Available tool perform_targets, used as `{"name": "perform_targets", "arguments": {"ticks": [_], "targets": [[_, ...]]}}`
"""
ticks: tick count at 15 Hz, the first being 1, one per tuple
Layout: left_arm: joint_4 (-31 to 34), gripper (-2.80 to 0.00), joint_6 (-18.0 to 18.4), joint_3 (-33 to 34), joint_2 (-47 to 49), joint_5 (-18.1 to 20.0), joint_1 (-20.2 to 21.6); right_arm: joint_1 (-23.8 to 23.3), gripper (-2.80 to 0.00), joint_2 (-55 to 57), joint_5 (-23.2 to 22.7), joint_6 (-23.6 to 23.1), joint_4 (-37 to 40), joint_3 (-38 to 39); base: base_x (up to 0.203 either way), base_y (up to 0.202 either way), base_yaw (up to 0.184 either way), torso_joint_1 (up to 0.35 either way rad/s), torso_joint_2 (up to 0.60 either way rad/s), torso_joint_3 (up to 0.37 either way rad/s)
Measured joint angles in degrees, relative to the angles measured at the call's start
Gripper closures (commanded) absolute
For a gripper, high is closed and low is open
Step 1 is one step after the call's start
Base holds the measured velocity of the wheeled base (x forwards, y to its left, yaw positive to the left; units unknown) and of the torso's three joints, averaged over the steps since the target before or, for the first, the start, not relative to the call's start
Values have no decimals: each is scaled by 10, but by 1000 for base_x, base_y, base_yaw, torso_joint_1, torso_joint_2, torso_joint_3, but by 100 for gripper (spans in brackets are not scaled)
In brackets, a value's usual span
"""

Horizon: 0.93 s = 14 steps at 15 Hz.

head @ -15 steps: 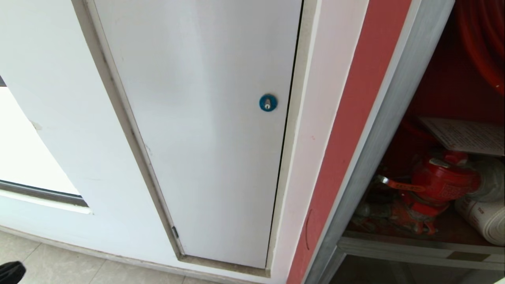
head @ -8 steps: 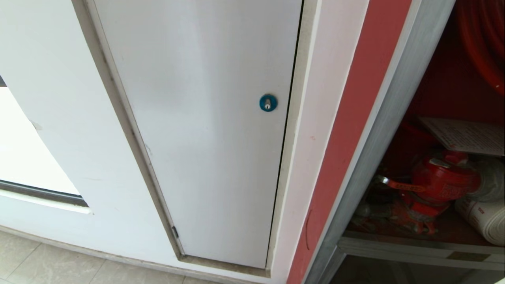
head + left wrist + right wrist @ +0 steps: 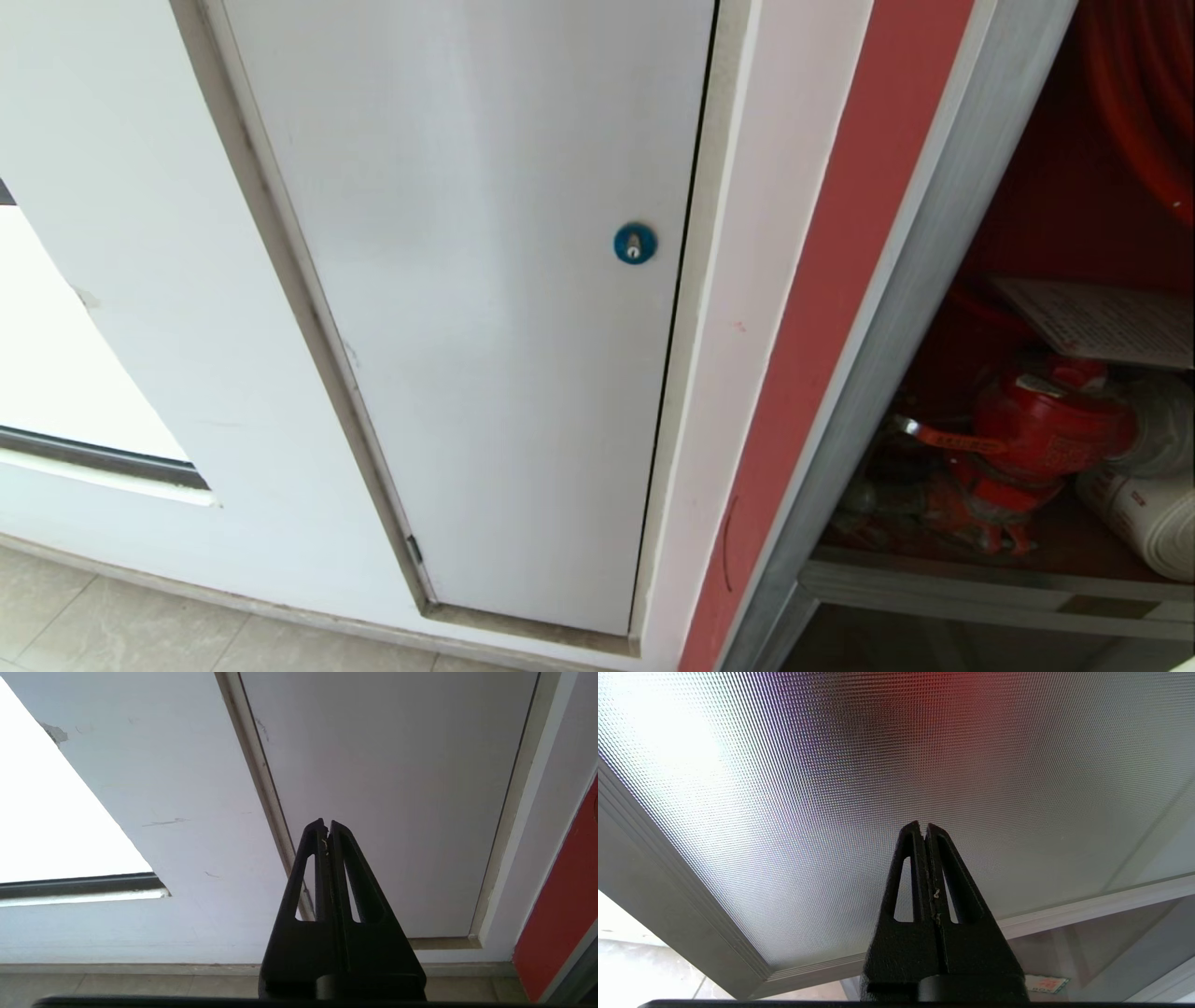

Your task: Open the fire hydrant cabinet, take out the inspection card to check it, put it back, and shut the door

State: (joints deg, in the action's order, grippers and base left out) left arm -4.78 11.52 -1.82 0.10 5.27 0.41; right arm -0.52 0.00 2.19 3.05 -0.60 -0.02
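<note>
cabinet standing open, card resting inside, both grippers clenched on nothing

the fire hydrant cabinet (image 3: pixel 943 243) shows at the right edge of the head view, its silver frame running down beside a red strip of wall, its red interior exposed. inside, the inspection card (image 3: pixel 1102 322) lies flat and tilted, perched above the red hydrant valve (image 3: pixel 1050 434). a white rolled hose (image 3: pixel 1144 518) sits at the valve's right, and a red coiled hose (image 3: pixel 1144 103) hangs in the upper right corner. left of the cabinet is a white panel (image 3: pixel 485 308) with a round blue lock (image 3: pixel 634 244), closed in its frame. pale floor tiles (image 3: pixel 103 625) show along the bottom.

neither arm appears in the head view. in the left wrist view, the left gripper (image 3: pixel 327 823) has its fingers pressed together with nothing between them; it points toward the lower part of the white panel and its frame edge, apart from them.

in the right wrist view, the right gripper (image 3: pixel 923 825) is likewise clenched and empty. it faces the door (image 3: pixel 822 788), a textured glass pane in a silver aluminium frame, with a reddish glow showing through the glass near the top. whether the tips touch the glass cannot be told.
</note>
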Motion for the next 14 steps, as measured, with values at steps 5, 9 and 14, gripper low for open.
{"name": "perform_targets", "arguments": {"ticks": [5,9,14], "targets": [[10,0,-66,17,-2,-13,0,0,0,0,2,8,-1,0,0,0,0,0,0,0],[49,0,-87,18,-2,-31,0,0,0,0,2,8,-1,0,0,0,0,0,0,0],[49,0,-93,18,-2,-31,0,0,0,0,2,7,-1,0,0,0,0,0,0,0]]}}
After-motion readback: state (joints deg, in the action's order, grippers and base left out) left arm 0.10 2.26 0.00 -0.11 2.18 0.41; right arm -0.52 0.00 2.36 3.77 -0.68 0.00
